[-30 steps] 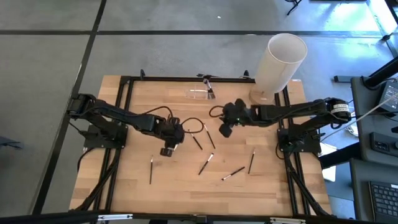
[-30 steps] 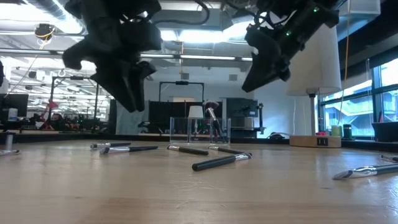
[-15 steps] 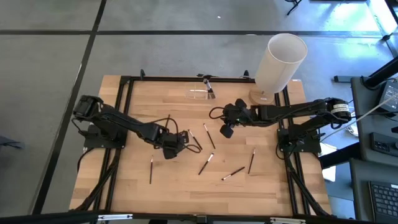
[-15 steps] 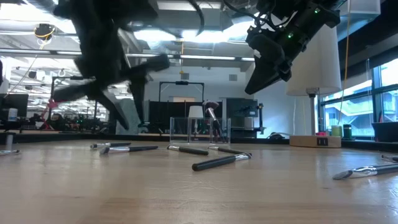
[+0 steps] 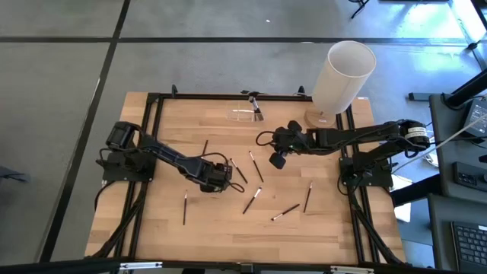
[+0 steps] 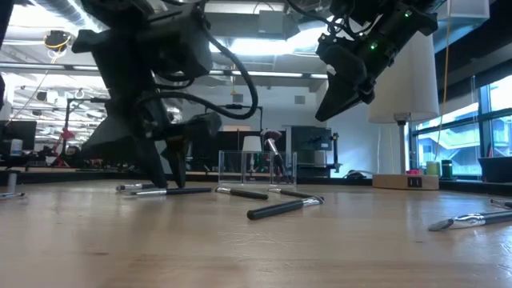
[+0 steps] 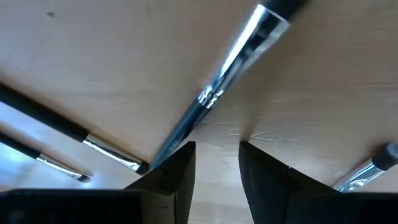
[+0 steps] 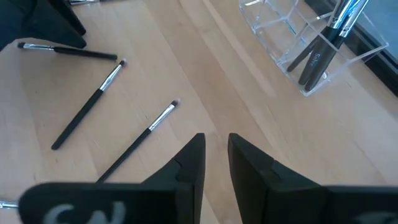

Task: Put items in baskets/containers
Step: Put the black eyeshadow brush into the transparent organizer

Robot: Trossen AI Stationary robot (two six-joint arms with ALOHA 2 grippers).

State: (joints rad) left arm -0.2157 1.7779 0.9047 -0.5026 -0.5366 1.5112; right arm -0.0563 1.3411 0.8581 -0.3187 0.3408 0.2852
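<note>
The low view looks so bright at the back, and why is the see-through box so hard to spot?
Low view: ceiling lights glare behind the dark arms, and the clear holder shows only faint edges. Right wrist view: its walls catch shine, so it shows better. Left wrist view: a brush glints, blurry.

You had thin, dark-handled makeup brushes (image 5: pixel 256 167) with silvery ferrules lying flat and scattered across the middle of the wooden table, at assorted angles. Your clear holder (image 8: pixel 305 46) stood near the far edge, with a few brushes already leaning inside one compartment.
</note>
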